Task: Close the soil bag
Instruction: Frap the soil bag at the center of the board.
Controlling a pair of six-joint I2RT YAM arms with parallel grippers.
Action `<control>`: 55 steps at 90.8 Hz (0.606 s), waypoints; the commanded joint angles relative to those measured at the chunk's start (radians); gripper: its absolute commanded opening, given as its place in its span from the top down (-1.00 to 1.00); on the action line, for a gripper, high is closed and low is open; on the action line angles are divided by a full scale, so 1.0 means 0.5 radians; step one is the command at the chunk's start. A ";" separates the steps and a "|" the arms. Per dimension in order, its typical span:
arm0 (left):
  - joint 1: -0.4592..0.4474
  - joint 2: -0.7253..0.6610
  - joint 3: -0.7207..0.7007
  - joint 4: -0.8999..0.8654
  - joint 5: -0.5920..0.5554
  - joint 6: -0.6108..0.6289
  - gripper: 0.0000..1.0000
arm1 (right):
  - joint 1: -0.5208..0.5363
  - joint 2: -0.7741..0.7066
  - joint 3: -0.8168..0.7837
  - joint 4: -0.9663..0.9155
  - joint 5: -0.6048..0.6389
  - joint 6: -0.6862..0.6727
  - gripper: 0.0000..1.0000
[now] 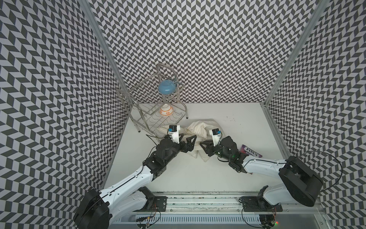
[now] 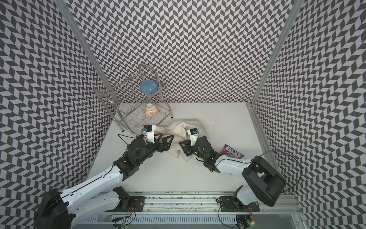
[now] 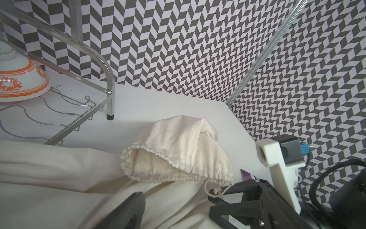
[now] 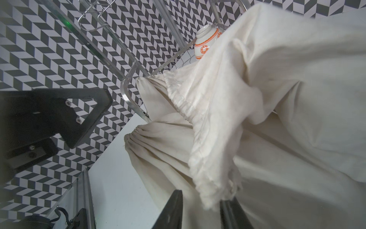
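White desk (image 1: 227,174) inside chevron-papered walls carried a purple sweet packet (image 1: 250,153) reading "FOX'S" by the right arm. The cream drawstring bag (image 1: 198,127) lay slumped mid-desk just beside a wire rack (image 3: 110,99), its frilled mouth gaping. The left hand (image 1: 193,143) stood wide open over the bag's cloth, holding nothing, while the right hand (image 4: 201,196) was half closed with the mouth's frilled corner between its jaws and the knotted string (image 3: 215,191) at one fingertip, though whether it truly pinched the cloth could not be told.
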 commanded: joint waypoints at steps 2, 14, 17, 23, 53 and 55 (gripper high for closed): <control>0.014 -0.033 -0.010 0.051 -0.001 -0.012 -0.88 | 0.013 0.037 0.059 0.119 0.138 0.060 0.37; 0.014 -0.022 -0.001 0.049 0.002 -0.012 -0.88 | 0.013 -0.018 0.045 0.045 0.250 0.031 0.76; 0.013 -0.017 0.006 0.047 0.005 -0.011 -0.88 | 0.013 -0.055 0.036 0.014 0.282 0.009 0.86; 0.012 0.001 0.021 0.049 0.016 -0.005 -0.88 | 0.010 -0.133 0.020 -0.073 0.338 -0.056 1.00; -0.079 0.231 0.213 0.065 0.080 0.192 -0.87 | 0.001 -0.685 -0.002 -0.642 0.651 -0.391 1.00; -0.089 0.240 0.222 0.073 0.067 0.234 -0.87 | -0.001 -0.713 0.009 -0.680 0.672 -0.406 1.00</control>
